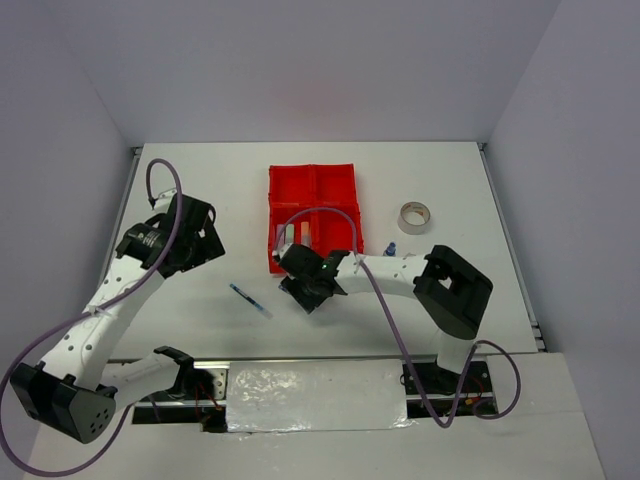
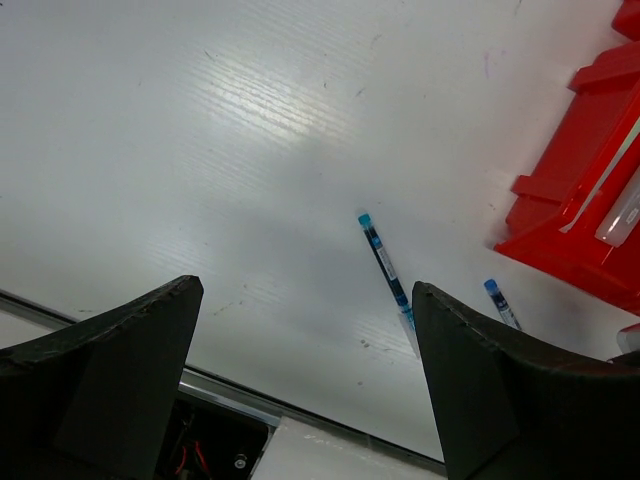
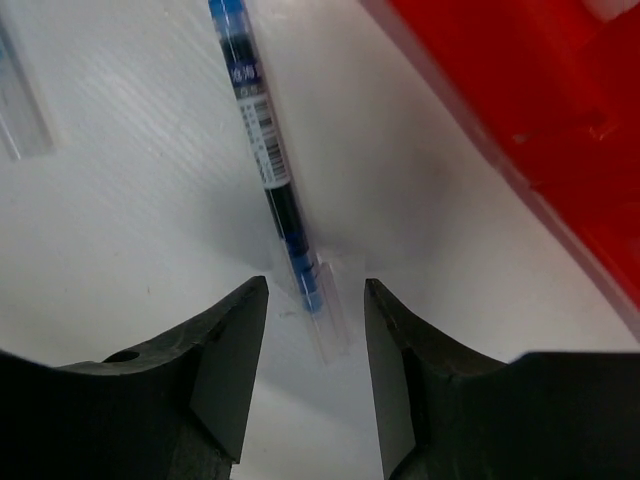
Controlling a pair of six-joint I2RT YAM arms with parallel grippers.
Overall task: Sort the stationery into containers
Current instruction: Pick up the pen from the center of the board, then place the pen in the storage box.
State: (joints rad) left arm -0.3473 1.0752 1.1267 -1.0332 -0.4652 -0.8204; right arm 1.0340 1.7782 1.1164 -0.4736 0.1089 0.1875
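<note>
A white, faintly ribbed table (image 1: 230, 180) stands enclosed by plain pale grey walls (image 1: 300, 60), seen from above. A red tray (image 1: 312, 200) with four compartments sits toward the back at the centre. A tape roll (image 1: 415, 216) lies to its right, with a tiny blue-capped bottle (image 1: 391, 247) near it. The right gripper (image 3: 315, 300) is low over the table just beside the tray's near edge. Its fingers are apart, straddling the clear end of a blue pen (image 3: 262, 150) without clamping it. A second pen (image 1: 250, 300) lies loose on the table to the left. The left gripper (image 2: 305, 290) hangs above bare table, fingers wide apart, holding nothing.
</note>
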